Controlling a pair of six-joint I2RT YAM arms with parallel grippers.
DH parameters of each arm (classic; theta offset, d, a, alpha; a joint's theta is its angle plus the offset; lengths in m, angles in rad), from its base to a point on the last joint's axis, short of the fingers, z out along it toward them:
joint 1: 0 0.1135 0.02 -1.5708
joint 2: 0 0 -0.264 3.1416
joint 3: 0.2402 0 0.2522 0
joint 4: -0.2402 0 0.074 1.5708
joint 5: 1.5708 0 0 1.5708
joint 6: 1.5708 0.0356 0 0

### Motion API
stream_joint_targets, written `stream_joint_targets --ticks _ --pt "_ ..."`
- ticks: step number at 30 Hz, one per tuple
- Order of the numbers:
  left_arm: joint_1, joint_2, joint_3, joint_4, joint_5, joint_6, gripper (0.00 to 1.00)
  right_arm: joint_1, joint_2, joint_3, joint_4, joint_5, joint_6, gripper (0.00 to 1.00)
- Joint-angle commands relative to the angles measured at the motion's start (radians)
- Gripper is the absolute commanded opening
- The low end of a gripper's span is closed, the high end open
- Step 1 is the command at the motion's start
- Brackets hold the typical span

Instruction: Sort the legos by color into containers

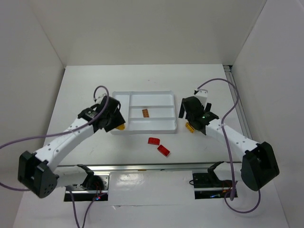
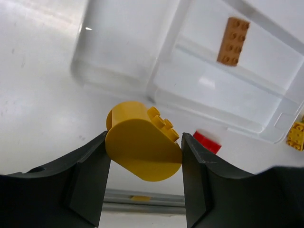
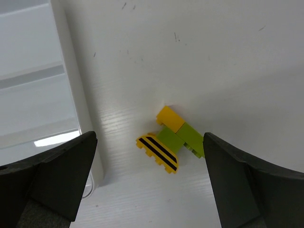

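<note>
My white table (image 1: 85, 90) holds the white tray (image 1: 152, 125) in the middle. On my side of the tray lie one red brick (image 1: 153, 140) and a second red brick (image 1: 164, 150), close together. A little clump of yellow and green bricks (image 3: 171, 140) sits near the tray's right corner, not touching it.

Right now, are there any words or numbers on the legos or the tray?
None can be read: no words, numbers or brand marks.
The striped yellow brick below the right claw bears black stripes, not letters.
The rounded yellow brick in the left claw is plain.
</note>
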Motion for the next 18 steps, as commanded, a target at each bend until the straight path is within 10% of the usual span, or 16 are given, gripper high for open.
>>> stream_joint_targets --ticks 1,14,18 --pt "0.046 0.158 0.118 0.072 0.046 0.177 0.19 -0.004 -0.074 0.049 -0.013 0.055 -0.016 1.0" --pt "0.209 0.545 0.32 0.238 0.163 0.403 0.23 0.054 -0.139 0.021 -0.142 -0.325 -0.128 1.0" --pt "0.23 0.642 0.366 0.217 0.201 0.426 0.38 0.152 -0.159 -0.019 -0.128 -0.495 -0.119 1.0"
